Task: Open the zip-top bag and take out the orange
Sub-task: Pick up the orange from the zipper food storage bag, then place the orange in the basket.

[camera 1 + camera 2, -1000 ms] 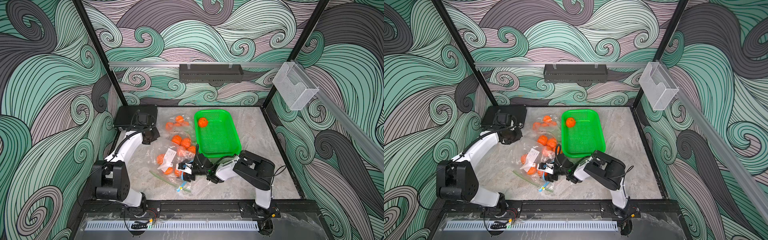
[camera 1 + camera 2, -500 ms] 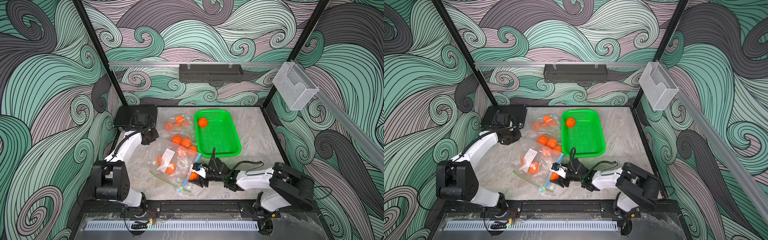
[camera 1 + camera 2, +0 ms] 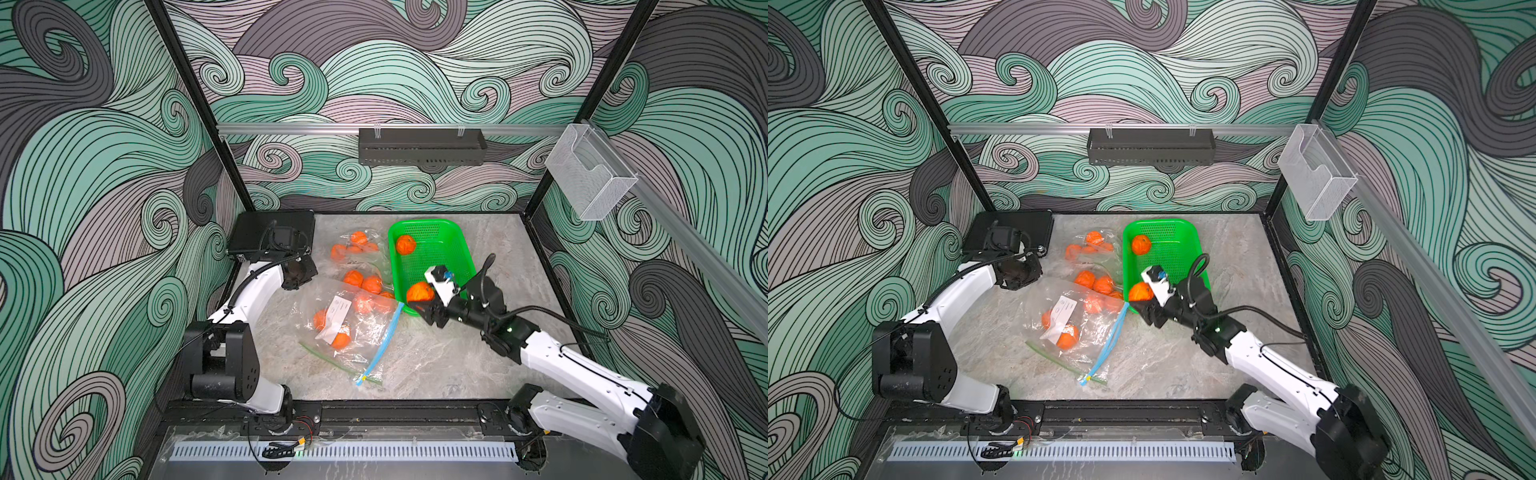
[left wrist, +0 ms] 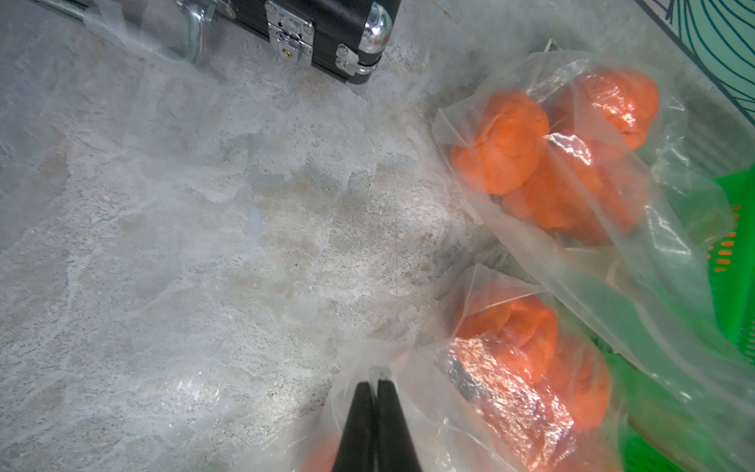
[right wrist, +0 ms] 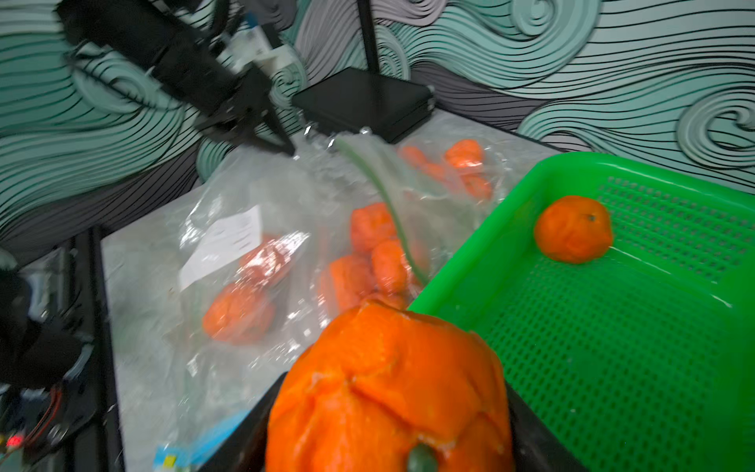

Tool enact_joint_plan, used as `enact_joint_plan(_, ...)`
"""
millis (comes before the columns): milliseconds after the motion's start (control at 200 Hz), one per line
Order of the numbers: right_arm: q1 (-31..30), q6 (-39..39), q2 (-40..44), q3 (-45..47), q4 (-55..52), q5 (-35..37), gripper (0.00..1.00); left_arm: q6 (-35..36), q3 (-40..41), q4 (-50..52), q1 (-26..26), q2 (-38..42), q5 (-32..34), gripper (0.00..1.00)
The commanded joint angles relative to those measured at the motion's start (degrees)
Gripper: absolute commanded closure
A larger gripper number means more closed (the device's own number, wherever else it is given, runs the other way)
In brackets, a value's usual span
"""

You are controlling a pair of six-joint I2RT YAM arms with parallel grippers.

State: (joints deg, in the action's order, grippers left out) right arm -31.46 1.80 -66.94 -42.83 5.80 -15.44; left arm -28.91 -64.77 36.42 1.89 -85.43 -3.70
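At centre frame, by basket | we note right gripper clamping orange | left gripper pinching bag

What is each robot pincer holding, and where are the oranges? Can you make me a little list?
right pincer: shut on one orange, at the near corner of the green basket
left pincer: shut, pinching a corner of the zip-top bag
green basket: one loose orange lying inside
zip-top bag: mouth looks open, more oranges inside, white label on it
behind it: another clear bag with oranges in it
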Motion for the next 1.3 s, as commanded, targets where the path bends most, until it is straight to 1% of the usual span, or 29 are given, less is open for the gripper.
enact_joint_plan(0, 7.3, 4.8, -9.4, -8.5, -5.6, 0.9, 0.48, -0.2, -0.5, 1.4, -0.6, 0.5, -0.8, 1.00)
enact_joint_plan(150, 13.2, 7.8, -24.9, -21.5, -10.1, 2.0, 0.49, -0.4, -0.5, 1.3, -0.7, 0.4, -1.6, 1.00)
enact_joint_plan(200, 13.6, 7.8, -29.2, -24.6, -11.3, 4.1, 0.49, -0.5, -0.5, 1.3, -0.7, 0.5, -1.8, 1.00)
enact_joint_plan(290, 14.0, 7.9, -36.2, -29.9, -12.8, 4.7, 0.50, -0.5, -0.4, 1.0, -0.7, 0.6, -2.1, 1.00)
enact_joint_plan(455, 14.0, 7.7, -44.8, -37.3, -14.1, 6.3, 0.48, -0.5, -0.2, 0.5, -0.9, 0.7, -3.2, 1.00)
enact_joint_plan(600, 14.1, 7.7, -50.4, -42.1, -14.4, 9.5, 0.44, -0.4, -0.1, 0.2, -1.0, 0.7, -3.5, 1.00)
enact_joint_plan(836, 14.3, 9.2, -58.4, -50.0, -15.0, 11.2, 0.40, -0.5, 0.0, 0.1, -1.2, 0.7, -4.3, 1.00)
enact_joint_plan(956, 14.3, 8.5, -62.1, -54.2, -16.3, 11.6, 0.38, -0.4, 0.1, 0.0, -1.3, 1.0, -4.3, 1.00)
enact_joint_plan(1111, 14.5, 7.7, -64.7, -58.0, -18.0, 11.2, 0.33, -0.4, 0.1, -0.1, -1.3, 1.0, -4.5, 1.00)
enact_joint_plan(1181, 14.5, 7.2, -64.9, -58.2, -18.1, 11.6, 0.31, -0.4, 0.1, -0.1, -1.4, 1.0, -4.5, 1.00)
enact_joint_plan(1291, 14.5, 7.1, -64.8, -58.1, -18.1, 11.3, 0.26, -0.3, 0.1, -0.1, -1.4, 1.0, -4.6, 1.00)
